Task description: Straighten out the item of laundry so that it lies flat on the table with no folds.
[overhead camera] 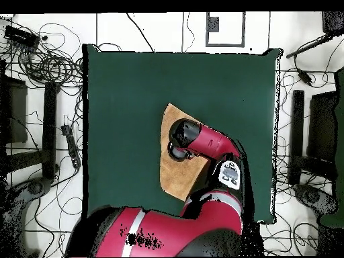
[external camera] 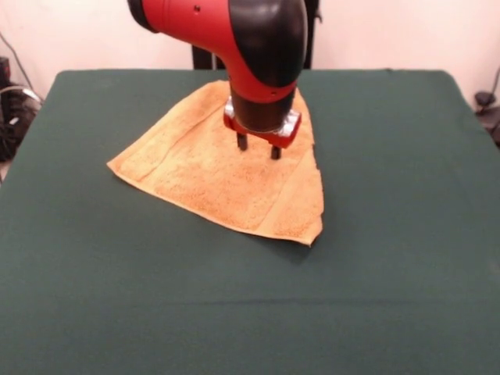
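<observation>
Roughly triangular towel [external camera: 226, 176], apex twd robot.

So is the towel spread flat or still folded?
Still folded. The towel shows a triangular outline on the table, with a doubled layer along its right edge; the claw is down on it, open.

1. The small orange-tan terry-cloth towel [external camera: 226, 168] lies on the large dark green felt-covered table [external camera: 391, 258], toward its far middle.
2. The red-and-black arm's gripper [external camera: 258, 147] is down on the towel's far part.
</observation>
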Available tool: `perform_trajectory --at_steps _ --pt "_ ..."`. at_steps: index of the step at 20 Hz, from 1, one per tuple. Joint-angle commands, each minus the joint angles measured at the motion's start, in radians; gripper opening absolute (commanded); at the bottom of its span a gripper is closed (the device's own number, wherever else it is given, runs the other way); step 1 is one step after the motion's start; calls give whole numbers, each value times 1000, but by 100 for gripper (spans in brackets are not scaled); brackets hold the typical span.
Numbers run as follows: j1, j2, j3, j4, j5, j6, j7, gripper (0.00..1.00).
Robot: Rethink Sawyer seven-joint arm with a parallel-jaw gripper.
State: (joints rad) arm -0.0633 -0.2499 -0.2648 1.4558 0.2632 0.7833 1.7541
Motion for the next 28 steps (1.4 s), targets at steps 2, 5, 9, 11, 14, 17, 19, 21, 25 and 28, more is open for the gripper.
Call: perform_trajectory --at_steps 2,5,9,11,14,17,19,21,25,28 --pt "101 93 89 -126 138 -197 382 100" --pt "133 118 68 -156 163 -187 416 100" --pt "161 158 36 -192 175 -178 432 100" --pt "158 159 40 -184 175 -195 414 100" --pt "146 147 56 -150 171 -224 379 100" --pt "117 124 92 -91 152 -291 318 100" --pt "105 114 110 -60 141 -316 292 100" --pt "101 106 120 -32 131 -332 278 100" --pt "87 88 143 17 108 -360 239 100" --pt "42 66 207 76 101 -423 198 100"
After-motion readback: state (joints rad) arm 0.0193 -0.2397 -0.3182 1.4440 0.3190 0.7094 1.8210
